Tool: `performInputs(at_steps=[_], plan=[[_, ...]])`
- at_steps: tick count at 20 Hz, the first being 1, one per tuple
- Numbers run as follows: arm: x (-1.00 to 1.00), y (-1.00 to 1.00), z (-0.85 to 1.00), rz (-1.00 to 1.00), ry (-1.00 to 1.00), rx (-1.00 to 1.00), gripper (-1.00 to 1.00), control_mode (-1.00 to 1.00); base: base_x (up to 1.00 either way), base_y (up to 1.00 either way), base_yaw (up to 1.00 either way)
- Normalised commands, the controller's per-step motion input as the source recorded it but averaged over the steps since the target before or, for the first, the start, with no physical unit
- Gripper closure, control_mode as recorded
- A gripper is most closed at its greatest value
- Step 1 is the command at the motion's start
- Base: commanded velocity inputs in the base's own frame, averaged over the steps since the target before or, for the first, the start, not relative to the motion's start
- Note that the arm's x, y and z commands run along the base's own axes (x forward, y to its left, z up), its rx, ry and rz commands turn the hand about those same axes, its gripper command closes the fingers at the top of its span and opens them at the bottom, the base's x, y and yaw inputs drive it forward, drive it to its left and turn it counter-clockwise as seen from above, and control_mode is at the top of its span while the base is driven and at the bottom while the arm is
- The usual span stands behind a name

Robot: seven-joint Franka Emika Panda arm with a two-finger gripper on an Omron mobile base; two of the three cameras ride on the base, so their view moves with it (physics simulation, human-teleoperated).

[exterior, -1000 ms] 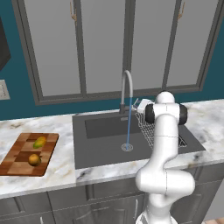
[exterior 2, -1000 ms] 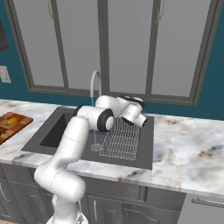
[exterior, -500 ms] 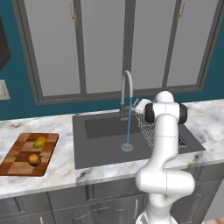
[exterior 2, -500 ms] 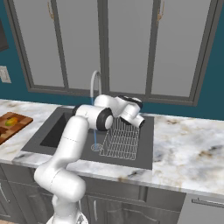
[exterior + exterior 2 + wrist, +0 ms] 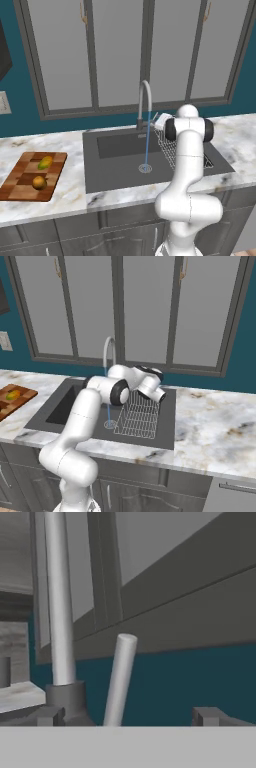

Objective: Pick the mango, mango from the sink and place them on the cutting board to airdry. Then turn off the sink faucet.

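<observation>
Gripper (image 5: 127,716) released at the faucet lever (image 5: 120,679).
I read the fingertips (image 5: 207,714) spread wide, the lever rising tilted between them and the sink faucet (image 5: 144,106) stem just beside it. Water runs from the faucet into the sink (image 5: 115,167). Left of the sink, both mangos (image 5: 39,182) lie on the cutting board (image 5: 22,185), the yellow-green mango (image 5: 45,162) farther back.

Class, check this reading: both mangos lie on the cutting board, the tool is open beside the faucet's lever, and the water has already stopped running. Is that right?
Not quite. Water is running: the left base view shows a blue stream falling from the faucet into the sink. The rest holds: both mangos lie on the cutting board, and the open tool is at the lever.
</observation>
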Motion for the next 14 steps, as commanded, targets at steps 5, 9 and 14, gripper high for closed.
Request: performInputs(at_steps=[5,9,14], plan=[[0.13,0.44,0.18,0.19,-0.10,0.00,-1.00,-1.00,0.00,0.00,0.00],[0.17,0.83,0.33,0.18,-0.13,-0.05,-1.00,-1.00,0.00,0.00,0.00],[0.29,0.99,0.48,0.14,-0.12,-0.11,-1.00,-1.00,0.00,0.00,0.00]])
